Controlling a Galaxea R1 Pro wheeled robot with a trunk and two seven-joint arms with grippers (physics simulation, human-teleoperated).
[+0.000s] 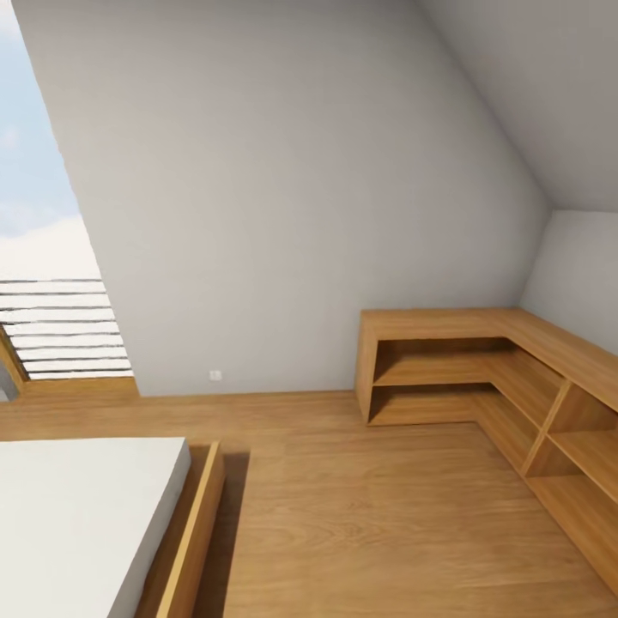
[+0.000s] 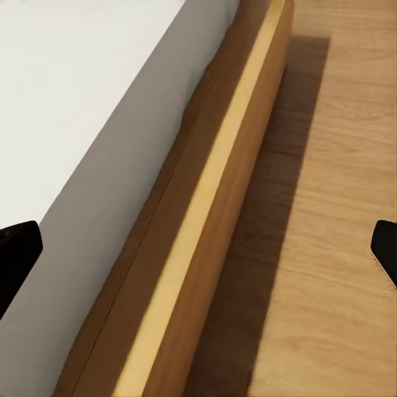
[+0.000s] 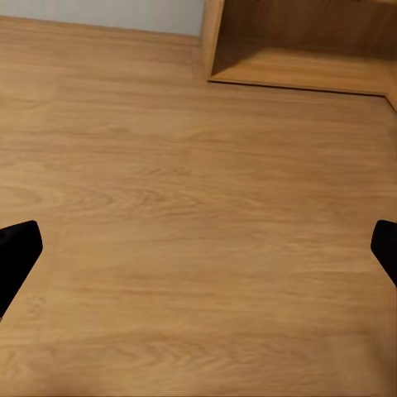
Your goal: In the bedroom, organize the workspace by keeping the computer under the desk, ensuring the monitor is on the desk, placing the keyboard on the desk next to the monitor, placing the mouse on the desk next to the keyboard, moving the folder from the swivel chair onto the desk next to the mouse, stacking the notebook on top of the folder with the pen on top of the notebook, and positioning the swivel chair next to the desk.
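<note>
I am in the bedroom, facing a sloped pale grey wall (image 1: pixel 300 172) above a light wood plank floor (image 1: pixel 360 515). My left gripper (image 2: pixel 198 256) is open, its black fingertips (image 2: pixel 16 256) spread wide over the wooden side rail of a bed (image 2: pixel 207 207) and the white mattress (image 2: pixel 74 124). My right gripper (image 3: pixel 198 256) is open too and hangs above bare floor planks (image 3: pixel 190 182), with nothing between its fingers.
A bed with a white mattress (image 1: pixel 77 506) and an oak frame (image 1: pixel 193 532) fills the lower left. A low L-shaped oak shelf unit (image 1: pixel 481 360) runs along the right wall. A window with slats (image 1: pixel 60 326) is at the left. Open floor lies between bed and shelves.
</note>
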